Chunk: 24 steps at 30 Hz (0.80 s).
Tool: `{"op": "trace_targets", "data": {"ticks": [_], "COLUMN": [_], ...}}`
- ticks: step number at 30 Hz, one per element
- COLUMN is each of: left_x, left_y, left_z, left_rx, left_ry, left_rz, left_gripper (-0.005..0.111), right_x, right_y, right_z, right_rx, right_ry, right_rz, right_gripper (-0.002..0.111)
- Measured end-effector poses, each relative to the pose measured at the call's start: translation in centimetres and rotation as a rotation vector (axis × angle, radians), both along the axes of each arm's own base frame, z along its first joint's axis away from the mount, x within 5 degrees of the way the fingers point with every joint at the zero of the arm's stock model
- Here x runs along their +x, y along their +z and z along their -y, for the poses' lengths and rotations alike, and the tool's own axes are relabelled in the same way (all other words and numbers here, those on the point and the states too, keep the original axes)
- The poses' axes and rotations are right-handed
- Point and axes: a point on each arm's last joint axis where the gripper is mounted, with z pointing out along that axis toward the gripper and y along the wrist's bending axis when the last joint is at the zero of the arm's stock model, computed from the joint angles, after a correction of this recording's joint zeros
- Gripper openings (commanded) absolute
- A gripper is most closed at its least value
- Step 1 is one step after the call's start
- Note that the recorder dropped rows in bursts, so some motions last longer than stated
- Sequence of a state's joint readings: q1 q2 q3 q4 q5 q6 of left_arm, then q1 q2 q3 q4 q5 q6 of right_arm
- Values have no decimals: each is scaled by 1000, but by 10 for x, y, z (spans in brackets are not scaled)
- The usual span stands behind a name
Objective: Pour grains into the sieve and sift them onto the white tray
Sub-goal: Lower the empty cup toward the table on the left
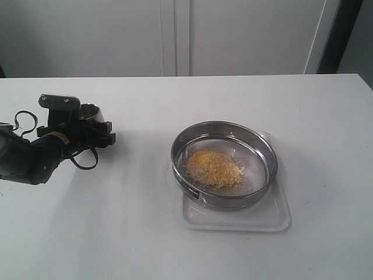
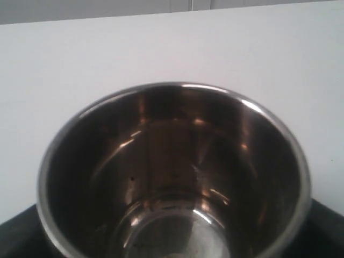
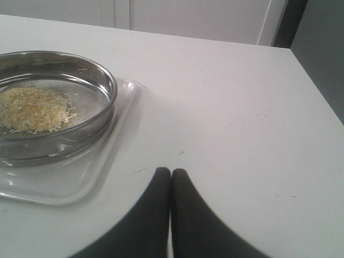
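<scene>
Left gripper [image 1: 96,127] has its jaws spread wide and clamped around one steel cup [image 1: 88,112], empty inside, well apart from the sieve. Right gripper [image 3: 171,177] has its fingers pressed together, holding nothing, over the bare table [image 3: 242,134] just beside the white tray [image 1: 262,219]. One round sieve [image 1: 233,201] sits level, open side up, on the one tray, with one heap of grains [image 1: 213,168] on its mesh.

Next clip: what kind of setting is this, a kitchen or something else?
Probably a robotics lab bench, not a kitchen: a bare white table in front of plain white panels, a robot arm with a steel cup, and only a sieve on a tray set out.
</scene>
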<state>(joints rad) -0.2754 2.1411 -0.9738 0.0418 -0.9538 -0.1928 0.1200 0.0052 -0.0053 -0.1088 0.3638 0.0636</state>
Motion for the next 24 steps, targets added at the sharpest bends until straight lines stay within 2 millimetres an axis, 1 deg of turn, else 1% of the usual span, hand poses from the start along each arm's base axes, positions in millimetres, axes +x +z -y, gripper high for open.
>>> {"op": "trace_targets", "data": {"ticks": [8,10,12,13,16,17,20,22,24], "left_x": [3,3,3,3,3,3,3,3,3], "left_y": [-3,-3,-3,-3,-3,-3,-3,-3,-3], "left_z": [1,1,1,1,1,1,1,1,1], "left_rx": [20,34,44,46,50,50,50,50,50], "left_ry": [-8,-13,-16,-17,-19,-19,-19,-19,-19], "left_rz": [7,10,13,14,15,15,15,15,15], "left_gripper": [0,2,11,18,44,55,74,81,83], "right_x": [0,0,0,0,0,0,0,0,0], "right_y": [0,0,0,0,0,0,0,0,0], "right_z": [0,0,0,0,0,0,0,0,0], "right_rx": [0,0,1,1,1,1,1,1,1], "right_ry": [0,0,0,0,0,0,0,0,0], "right_rz": [0,0,0,0,0,0,0,0,0], "right_gripper": [0,0,0,0,0,0,0,0,0]}}
